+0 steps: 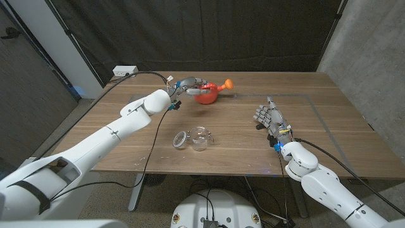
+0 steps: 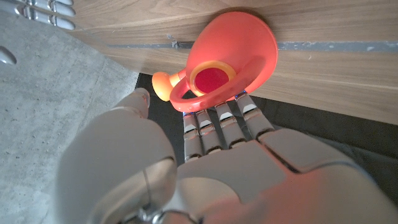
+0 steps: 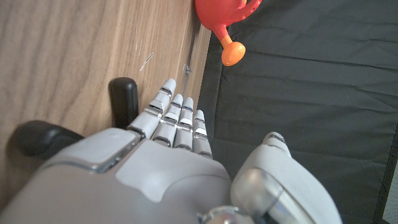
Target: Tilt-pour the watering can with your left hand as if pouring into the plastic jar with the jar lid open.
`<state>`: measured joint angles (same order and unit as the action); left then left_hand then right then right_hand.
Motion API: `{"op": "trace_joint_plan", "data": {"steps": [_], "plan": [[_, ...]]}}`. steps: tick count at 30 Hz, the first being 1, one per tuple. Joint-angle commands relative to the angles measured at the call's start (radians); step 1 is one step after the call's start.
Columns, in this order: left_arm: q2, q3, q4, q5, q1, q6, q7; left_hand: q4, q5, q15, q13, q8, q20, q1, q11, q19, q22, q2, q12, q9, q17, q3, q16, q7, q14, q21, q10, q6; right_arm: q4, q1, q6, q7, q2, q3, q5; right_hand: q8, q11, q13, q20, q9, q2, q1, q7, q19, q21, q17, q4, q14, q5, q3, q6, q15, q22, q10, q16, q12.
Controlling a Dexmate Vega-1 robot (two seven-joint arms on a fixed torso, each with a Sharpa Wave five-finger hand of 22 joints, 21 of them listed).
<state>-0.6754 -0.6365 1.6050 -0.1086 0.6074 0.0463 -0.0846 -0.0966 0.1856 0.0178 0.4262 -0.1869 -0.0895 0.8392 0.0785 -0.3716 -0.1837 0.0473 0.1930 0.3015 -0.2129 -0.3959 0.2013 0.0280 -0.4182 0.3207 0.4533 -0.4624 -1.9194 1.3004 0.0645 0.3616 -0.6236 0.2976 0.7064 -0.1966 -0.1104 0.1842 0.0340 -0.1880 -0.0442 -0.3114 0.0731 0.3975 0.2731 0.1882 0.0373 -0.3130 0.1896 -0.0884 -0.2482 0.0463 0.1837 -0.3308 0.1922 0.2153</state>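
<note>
The small red plastic watering can (image 1: 205, 95) is gripped by the left hand (image 1: 188, 85) at upper centre, apparently ready to be carried down-frame to the clear plastic jar (image 1: 200, 139) and tilted.

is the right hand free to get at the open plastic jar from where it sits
Probably yes. The right hand holds nothing, fingers apart, and bare table lies between it and the plastic jar. The lid lies on the jar's far side, and the left hand is off at the watering can.
</note>
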Motion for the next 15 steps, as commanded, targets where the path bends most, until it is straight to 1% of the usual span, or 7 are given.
{"op": "trace_joint_plan", "data": {"steps": [1, 9, 10, 11, 15], "plan": [[0.021, 0.034, -0.079, 0.149, -0.001, -0.070, -0.049, 0.000, 0.010, 0.004, -0.001, -0.008, 0.007, 0.000, -0.008, -0.014, -0.001, -0.005, 0.007, 0.000, 0.001, 0.004, 0.007, -0.017, -0.014, 0.007, 0.009, -0.003, 0.001, -0.022, -0.021, 0.006, 0.004, 0.012, -0.003, -0.003, 0.001, 0.003, 0.001, -0.003, -0.008, 0.001, -0.001, 0.013, -0.002, 0.002, 0.001, -0.006, 0.002, 0.005, -0.011, -0.002, 0.005, -0.011, 0.001, -0.001], [0.023, 0.042, -0.106, 0.206, 0.000, -0.098, -0.075, -0.001, 0.010, -0.002, -0.005, -0.010, 0.010, -0.001, -0.009, -0.020, -0.001, -0.006, 0.008, -0.003, 0.003, 0.005, 0.008, -0.022, -0.018, 0.006, 0.009, -0.001, 0.010, -0.043, -0.033, 0.007, 0.012, 0.024, -0.007, -0.002, 0.002, 0.003, 0.000, -0.003, -0.008, 0.001, -0.001, 0.013, -0.003, 0.002, 0.001, -0.005, 0.002, 0.006, -0.011, 0.000, 0.006, -0.011, 0.000, -0.002], [0.021, 0.045, -0.104, 0.216, 0.003, -0.102, -0.080, -0.001, 0.010, -0.003, -0.005, -0.010, 0.011, -0.002, -0.010, -0.021, -0.001, -0.006, 0.008, -0.004, 0.003, 0.006, 0.008, -0.022, -0.018, 0.006, 0.009, 0.000, 0.010, -0.045, -0.034, 0.007, 0.013, 0.025, -0.007, -0.002, 0.001, 0.003, 0.000, -0.003, -0.008, 0.001, -0.001, 0.013, -0.004, 0.002, 0.001, -0.005, 0.002, 0.006, -0.011, 0.001, 0.006, -0.011, 0.000, -0.002], [0.018, 0.049, -0.098, 0.224, 0.009, -0.107, -0.081, -0.001, 0.010, -0.005, -0.006, -0.010, 0.011, -0.003, -0.017, -0.021, -0.001, -0.006, 0.006, -0.005, 0.003, 0.006, 0.008, -0.024, -0.017, 0.005, 0.005, 0.002, 0.011, -0.048, -0.036, 0.007, 0.013, 0.027, -0.008, -0.002, 0.001, 0.003, 0.000, -0.003, -0.008, 0.001, -0.001, 0.013, -0.004, 0.002, 0.001, -0.005, 0.002, 0.006, -0.011, 0.000, 0.006, -0.011, 0.000, -0.002], [0.003, 0.072, -0.064, 0.262, 0.039, -0.118, -0.078, -0.002, 0.010, -0.007, -0.008, -0.009, 0.011, -0.005, -0.019, -0.022, -0.001, -0.006, 0.006, -0.006, 0.004, 0.008, 0.007, -0.026, -0.016, 0.004, 0.003, 0.008, 0.015, -0.055, -0.038, 0.005, 0.016, 0.032, -0.009, -0.002, 0.001, 0.003, 0.001, -0.003, -0.009, 0.001, -0.002, 0.014, -0.004, 0.002, 0.001, -0.005, 0.002, 0.006, -0.011, 0.000, 0.006, -0.012, 0.000, -0.001]]}}
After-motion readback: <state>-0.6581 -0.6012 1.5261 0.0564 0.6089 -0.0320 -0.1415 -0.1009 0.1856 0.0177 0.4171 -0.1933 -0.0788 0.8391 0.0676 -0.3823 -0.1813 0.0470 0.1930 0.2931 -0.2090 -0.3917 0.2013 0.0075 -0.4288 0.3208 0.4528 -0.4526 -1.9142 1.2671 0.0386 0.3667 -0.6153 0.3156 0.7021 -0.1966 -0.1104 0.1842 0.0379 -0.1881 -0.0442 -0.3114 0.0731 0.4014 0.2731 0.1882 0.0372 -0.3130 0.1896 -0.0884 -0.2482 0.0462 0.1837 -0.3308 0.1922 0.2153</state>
